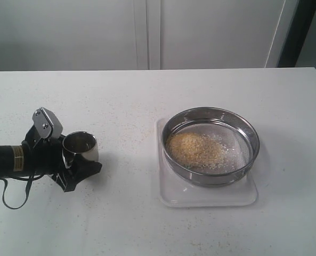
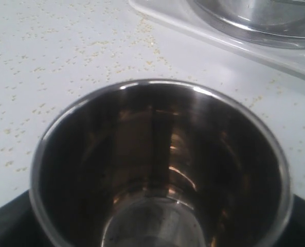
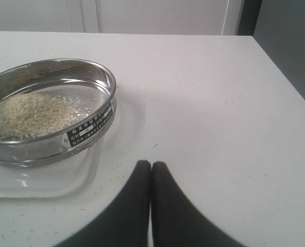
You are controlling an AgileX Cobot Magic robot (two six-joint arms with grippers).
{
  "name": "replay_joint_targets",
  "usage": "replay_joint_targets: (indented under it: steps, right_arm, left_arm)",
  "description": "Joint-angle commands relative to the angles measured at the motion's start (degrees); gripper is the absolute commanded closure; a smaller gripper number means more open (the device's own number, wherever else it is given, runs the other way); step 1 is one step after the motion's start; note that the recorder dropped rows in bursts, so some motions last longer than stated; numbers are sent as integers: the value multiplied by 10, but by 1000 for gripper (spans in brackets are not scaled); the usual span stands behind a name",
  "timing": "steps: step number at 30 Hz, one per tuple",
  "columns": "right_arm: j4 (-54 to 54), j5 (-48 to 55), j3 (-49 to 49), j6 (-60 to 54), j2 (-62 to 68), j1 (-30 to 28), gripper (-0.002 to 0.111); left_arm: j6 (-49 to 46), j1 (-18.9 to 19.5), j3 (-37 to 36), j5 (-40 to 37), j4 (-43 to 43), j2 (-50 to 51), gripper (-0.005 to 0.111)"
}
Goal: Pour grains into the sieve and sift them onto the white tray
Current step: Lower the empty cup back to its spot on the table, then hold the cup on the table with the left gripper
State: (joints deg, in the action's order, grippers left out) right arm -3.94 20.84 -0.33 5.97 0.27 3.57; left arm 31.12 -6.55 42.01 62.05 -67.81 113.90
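Observation:
The sieve rests on the white tray right of the table's middle, with a heap of golden and pale grains on its mesh. My left gripper is at the table's left, shut on a small steel cup that stands upright and looks empty inside. The sieve's wall and the tray's rim show beyond the cup. In the right wrist view my right gripper is shut on nothing, well above the table beside the sieve, the grains and the tray.
Stray grains are scattered over the white tabletop between the cup and the tray. A dark gap beyond the table's right edge shows in the right wrist view. White cabinet doors stand behind the table.

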Motion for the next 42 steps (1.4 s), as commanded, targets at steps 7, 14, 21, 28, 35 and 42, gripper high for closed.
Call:
replay_joint_targets:
  steps: [7, 14, 21, 28, 35, 42]
  right_arm:
    - [-3, -8, 3, 3, -3, 0, 108]
    - [-3, -8, 3, 3, -3, 0, 108]
    - [-3, -8, 3, 3, -3, 0, 108]
    - [-3, -8, 3, 3, -3, 0, 108]
    - [-3, -8, 3, 3, -3, 0, 108]
    - [-3, -8, 3, 3, -3, 0, 108]
  left_arm:
    - [3, 2, -3, -35, -74, 8, 107]
    - [0, 2, -3, -38, -76, 8, 107]
    - [-3, 2, -3, -51, -73, 8, 107]
    - [-3, 2, -3, -50, -82, 8, 72]
    - [0, 2, -3, -48, -91, 8, 33]
    - [1, 2, -3, -47, -91, 8, 22]
